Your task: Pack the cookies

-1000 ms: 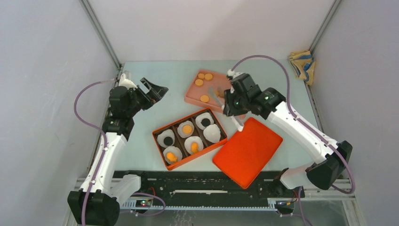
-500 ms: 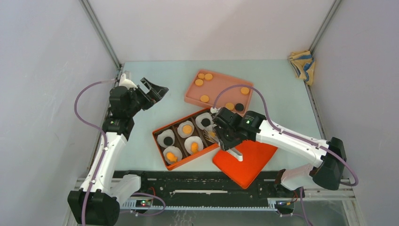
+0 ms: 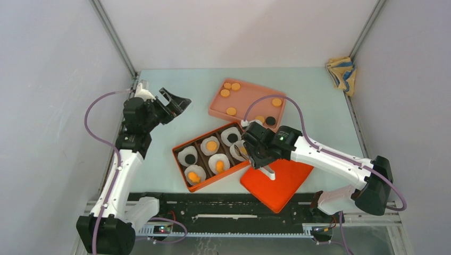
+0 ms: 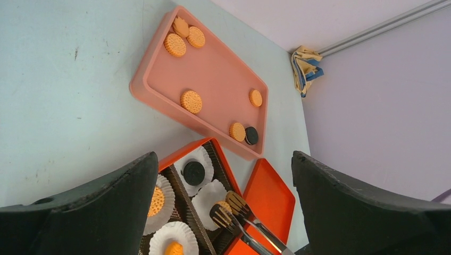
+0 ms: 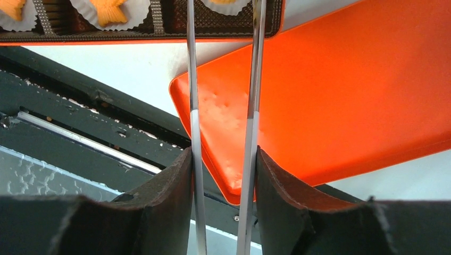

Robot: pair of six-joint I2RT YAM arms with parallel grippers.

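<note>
Loose orange cookies (image 3: 231,111) and one black cookie (image 3: 270,120) lie in the pink tray (image 3: 247,98). The orange box (image 3: 181,151) holds white paper cups, five of them with a cookie inside. My right gripper (image 5: 223,154) is shut on metal tongs (image 5: 254,106). The tongs' tips (image 4: 235,200) hang over the box's right cup (image 4: 210,194) with an orange cookie (image 4: 223,205) between them. Whether they still pinch it I cannot tell. My left gripper (image 3: 175,101) is open and holds nothing, raised left of the tray.
The box's orange lid (image 3: 282,170) lies flat to the right of the box, under my right wrist. A crumpled cloth (image 3: 340,71) sits in the far right corner. The black rail (image 3: 223,204) runs along the near edge.
My right arm swung from the pink tray to the box's right cup, tongs and cookie with it, then nearly stopped. The left arm has not moved.
</note>
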